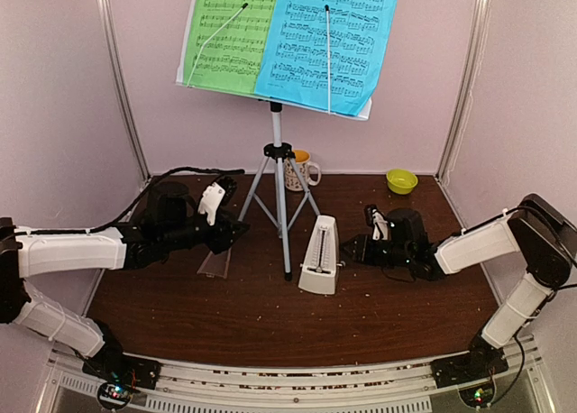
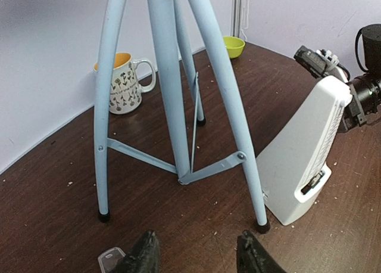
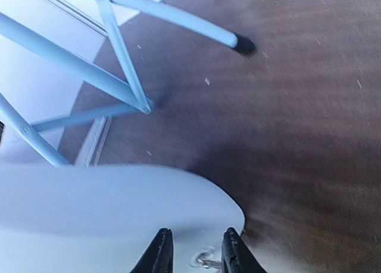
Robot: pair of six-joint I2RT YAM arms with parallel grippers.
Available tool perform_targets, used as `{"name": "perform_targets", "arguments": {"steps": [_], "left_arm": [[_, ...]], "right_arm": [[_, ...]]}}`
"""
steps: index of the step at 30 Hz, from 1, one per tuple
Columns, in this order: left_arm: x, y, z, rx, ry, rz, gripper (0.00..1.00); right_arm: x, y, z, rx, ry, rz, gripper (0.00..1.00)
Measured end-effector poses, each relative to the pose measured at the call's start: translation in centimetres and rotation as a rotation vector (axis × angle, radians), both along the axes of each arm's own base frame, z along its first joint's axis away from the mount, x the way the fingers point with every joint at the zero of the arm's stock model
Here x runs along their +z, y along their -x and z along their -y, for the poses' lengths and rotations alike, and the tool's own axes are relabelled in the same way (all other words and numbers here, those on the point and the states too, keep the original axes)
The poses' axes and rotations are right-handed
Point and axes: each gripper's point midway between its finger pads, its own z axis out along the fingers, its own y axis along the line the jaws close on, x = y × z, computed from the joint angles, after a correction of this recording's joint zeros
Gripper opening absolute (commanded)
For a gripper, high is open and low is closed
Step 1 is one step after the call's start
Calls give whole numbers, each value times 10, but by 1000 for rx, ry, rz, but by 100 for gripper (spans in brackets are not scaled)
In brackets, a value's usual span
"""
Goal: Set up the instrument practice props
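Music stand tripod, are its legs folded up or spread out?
Spread. The tripod legs splay apart, each rubber foot planted separately on the table, with the cross braces extended from the legs to the centre pole.

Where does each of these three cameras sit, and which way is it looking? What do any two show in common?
Top camera: high behind the arms, looking down and forward at the pale blue tripod, green music sheet and blue music sheet; both arms show.
Left wrist camera: low, facing the tripod legs and patterned mug; the left hand shows below.
Right wrist camera: low, close against the white pyramid metronome; the right hand shows below.
Shared: all three see tripod and metronome.
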Motion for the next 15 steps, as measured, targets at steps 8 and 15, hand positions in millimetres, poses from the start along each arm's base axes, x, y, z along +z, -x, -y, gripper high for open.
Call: {"name": "perform_targets", "arguments": {"steps": [8, 15], "left_arm": [[-9, -3, 4, -9, -17, 1, 43], [-7, -4, 8, -19, -7, 16, 44]], "right_arm": [[35, -12, -5, 12, -29, 82, 61], [68, 17, 10, 43, -46, 212, 98]]}}
